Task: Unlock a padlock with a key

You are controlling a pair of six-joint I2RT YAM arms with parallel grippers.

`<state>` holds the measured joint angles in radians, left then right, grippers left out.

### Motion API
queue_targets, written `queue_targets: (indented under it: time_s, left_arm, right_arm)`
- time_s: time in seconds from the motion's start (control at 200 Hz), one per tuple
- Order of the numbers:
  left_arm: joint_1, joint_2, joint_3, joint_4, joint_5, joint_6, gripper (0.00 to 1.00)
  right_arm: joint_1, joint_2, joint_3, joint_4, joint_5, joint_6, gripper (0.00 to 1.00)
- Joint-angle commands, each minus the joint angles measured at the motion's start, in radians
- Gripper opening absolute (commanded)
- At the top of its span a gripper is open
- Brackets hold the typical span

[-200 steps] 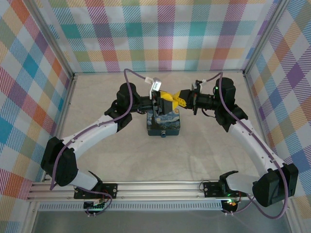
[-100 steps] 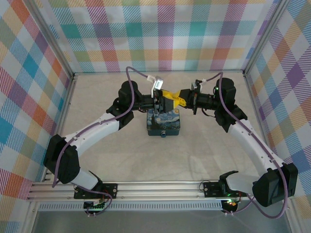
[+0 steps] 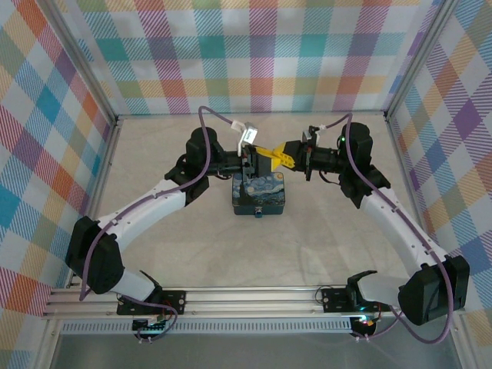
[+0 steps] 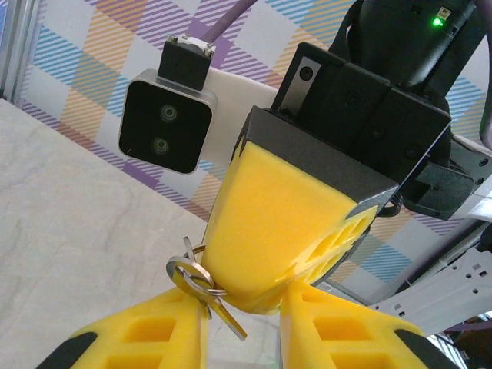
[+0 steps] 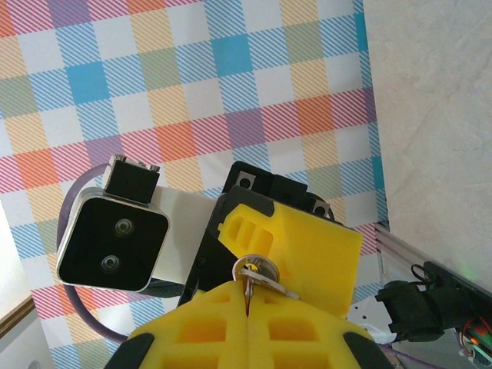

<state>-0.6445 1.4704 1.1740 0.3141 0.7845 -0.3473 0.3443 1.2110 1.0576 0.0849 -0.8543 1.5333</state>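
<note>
Reaching in from either side, both arms meet tip to tip above the middle of the table point(image 3: 154, 150), elbows bent outward and wrists held level over a blue painted tin point(image 3: 260, 196). We see the right gripper point(image 5: 247, 304) with its yellow fingers pressed together, pinching the key point(image 4: 227, 319), whose ring point(image 4: 191, 270) and blade show just past the tips. The left gripper point(image 4: 244, 323) has its fingers a little apart on either side of that blade. The ring lies against one finger, and we cannot tell whether they press on it. Against the overhead picture of a second ago, the left fingers have drawn closer together, while the right arm and the tin sit as they did. The table is pale and mottled, with pastel plaid walls point(image 3: 254, 54) on three sides and an aluminium rail point(image 3: 254, 296) along the near edge.
</note>
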Motion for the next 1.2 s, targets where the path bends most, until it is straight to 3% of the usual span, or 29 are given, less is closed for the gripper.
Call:
queue_targets:
  time_s: [0.0, 0.19, 0.305, 0.675, 0.775, 0.945, 1.01, 1.12, 1.195]
  left_arm:
    - [0.002, -0.035, -0.008, -0.011, -0.008, 0.03, 0.13]
    - [0.011, -0.045, -0.022, -0.032, -0.009, 0.036, 0.06]
    - [0.014, -0.054, -0.024, -0.065, -0.014, 0.051, 0.19]
    - [0.019, -0.052, -0.029, -0.088, -0.027, 0.062, 0.23]
    - [0.02, -0.056, -0.03, -0.108, -0.034, 0.072, 0.33]
    - [0.022, -0.054, -0.03, -0.118, -0.038, 0.078, 0.37]
    - [0.022, -0.051, -0.03, -0.116, -0.038, 0.078, 0.36]
    - [0.022, -0.047, -0.027, -0.11, -0.041, 0.079, 0.18]
    - [0.022, -0.047, -0.024, -0.113, -0.048, 0.081, 0.16]
  right_arm:
    - [0.009, 0.004, 0.007, -0.001, -0.015, -0.015, 0.0]
    - [0.007, 0.002, 0.012, -0.024, -0.022, -0.034, 0.0]
    - [0.005, 0.002, 0.016, -0.033, -0.028, -0.041, 0.0]
    - [0.005, -0.001, 0.017, -0.041, -0.04, -0.048, 0.0]
    - [0.005, -0.001, 0.019, -0.045, -0.043, -0.052, 0.0]
    - [0.005, -0.001, 0.016, -0.045, -0.045, -0.053, 0.0]
    - [0.005, -0.004, 0.016, -0.045, -0.045, -0.053, 0.0]
    - [0.005, -0.005, 0.012, -0.048, -0.043, -0.052, 0.0]
    - [0.005, -0.005, 0.012, -0.054, -0.043, -0.058, 0.0]
